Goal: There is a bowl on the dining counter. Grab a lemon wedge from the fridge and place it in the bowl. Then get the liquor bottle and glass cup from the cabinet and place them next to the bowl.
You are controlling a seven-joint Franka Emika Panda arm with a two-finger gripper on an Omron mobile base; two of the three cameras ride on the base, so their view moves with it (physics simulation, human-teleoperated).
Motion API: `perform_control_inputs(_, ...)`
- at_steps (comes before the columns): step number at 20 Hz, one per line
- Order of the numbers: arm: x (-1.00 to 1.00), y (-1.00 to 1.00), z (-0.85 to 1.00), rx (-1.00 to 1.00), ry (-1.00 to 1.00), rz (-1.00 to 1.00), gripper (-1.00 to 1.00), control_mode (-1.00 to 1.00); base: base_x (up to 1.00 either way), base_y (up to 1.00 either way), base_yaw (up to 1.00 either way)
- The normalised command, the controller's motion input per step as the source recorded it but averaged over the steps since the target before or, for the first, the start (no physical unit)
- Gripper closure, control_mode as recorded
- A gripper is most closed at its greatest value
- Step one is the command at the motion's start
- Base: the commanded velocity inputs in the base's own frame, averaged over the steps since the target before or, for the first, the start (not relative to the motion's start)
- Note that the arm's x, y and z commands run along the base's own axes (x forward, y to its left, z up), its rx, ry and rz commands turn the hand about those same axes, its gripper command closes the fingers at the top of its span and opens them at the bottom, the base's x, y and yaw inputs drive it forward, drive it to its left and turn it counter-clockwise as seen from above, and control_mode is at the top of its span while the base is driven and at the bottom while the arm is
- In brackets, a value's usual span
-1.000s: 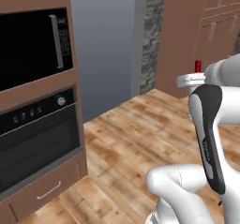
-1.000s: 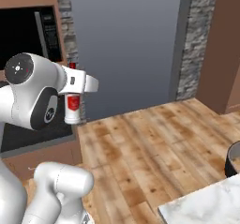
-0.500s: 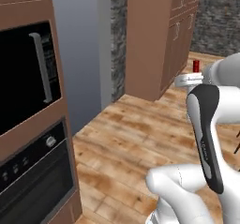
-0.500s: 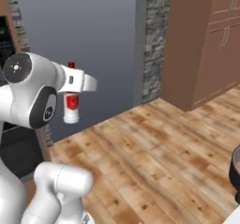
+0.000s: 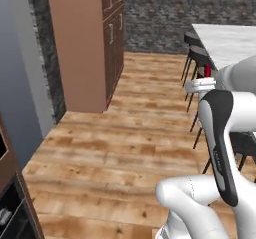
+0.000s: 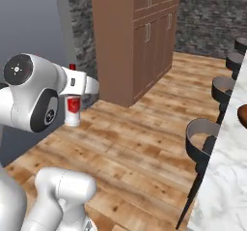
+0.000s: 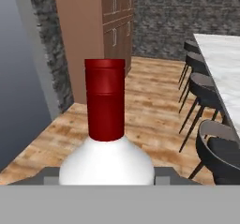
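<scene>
Just liquor bottle (image 6: 73, 110), unreadable red label

No legible text on anything.

- The light was even and soft across all three views, with no single source to be made out.
- The wooden floor (image 5: 115, 148) carried a faint sheen and almost no cast shadows; under the stools (image 6: 205, 143) it stayed nearly as bright.
- The stone wall (image 7: 164, 17) at the far end looked dim and grainy.
- The marble table (image 6: 226, 177) showed pale, without glare.
- The red cap of the liquor bottle (image 7: 105, 124) had a soft vertical highlight.
- Edges were slightly soft throughout, with no visible lens distortion.
</scene>
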Motion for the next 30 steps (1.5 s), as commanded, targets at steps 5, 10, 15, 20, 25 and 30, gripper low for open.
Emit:
perform_control_inputs(5, 0.00, 0.00, 0.00, 0.00, 0.00, 0.00, 1.00, 1.00, 0.39, 0.00, -0.66)
perform_control_inputs(10, 0.00, 0.00, 0.00, 0.00, 0.00, 0.00, 1.00, 1.00, 0.45, 0.00, -0.65)
perform_control_inputs(15, 0.00, 0.00, 0.00, 0.00, 0.00, 0.00, 1.00, 1.00, 0.48, 0.03, -0.63)
perform_control_inputs(20, 0.00, 0.00, 0.00, 0.00, 0.00, 0.00, 1.00, 1.00, 0.62, 0.18, -0.59)
perform_control_inputs(25, 0.00, 0.00, 0.00, 0.00, 0.00, 0.00, 1.00, 1.00, 0.96, 0.46, -0.45)
perform_control_inputs(30, 0.00, 0.00, 0.00, 0.00, 0.00, 0.00, 1.00, 1.00, 0.92, 0.43, -0.44)
